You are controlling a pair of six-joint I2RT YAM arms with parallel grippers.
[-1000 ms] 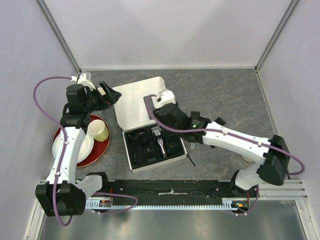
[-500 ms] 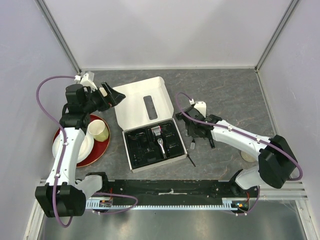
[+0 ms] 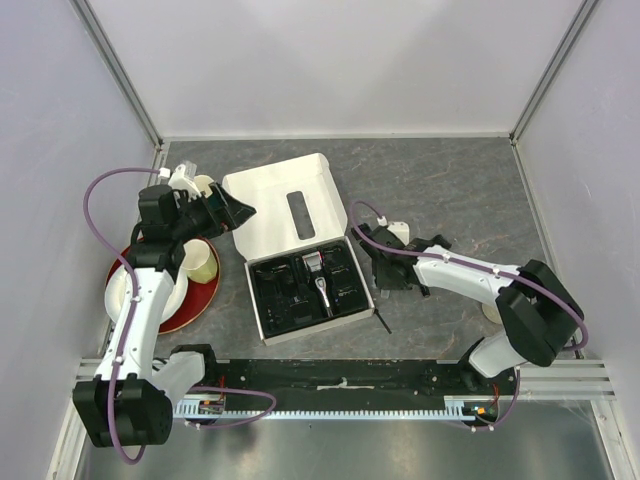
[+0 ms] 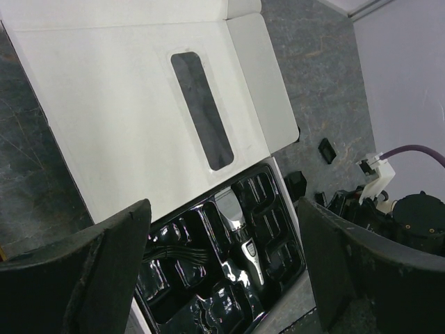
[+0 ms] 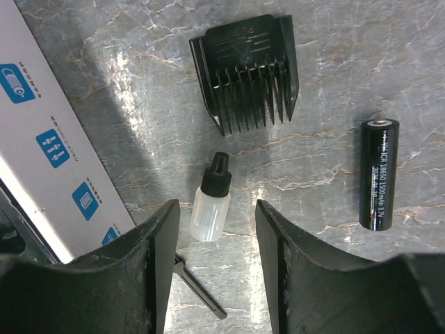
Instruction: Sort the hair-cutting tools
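- Left gripper hangs over the left edge of the open white box, beside the cream mug on the red plate. Its jaws are spread wide and there is nothing between them.
- The left wrist view looks down on the lid with its dark slot window, folded back flat on the grey table.
- Black tray sits in the box base. The silver-and-black clipper lies in the middle compartment, lengthwise and blade end toward the lid. It also shows in the left wrist view.
- The other compartments hold dark, glossy shapes whose contents cannot be told.
- Right gripper is low over the table, just right of the box. Its jaws are partly drawn in and stand either side of a small clear bottle with a black cap. A gap shows on both sides, so nothing is gripped.
- Black comb guard lies on the table beyond the bottle, apart from it, teeth pointing toward the gripper.
- Black battery lies to the right, well apart from the bottle.
- Slim black stick lies on the table beneath the left finger. From above it shows near the box's front right corner.
- The box side with blue icons is close on the left.
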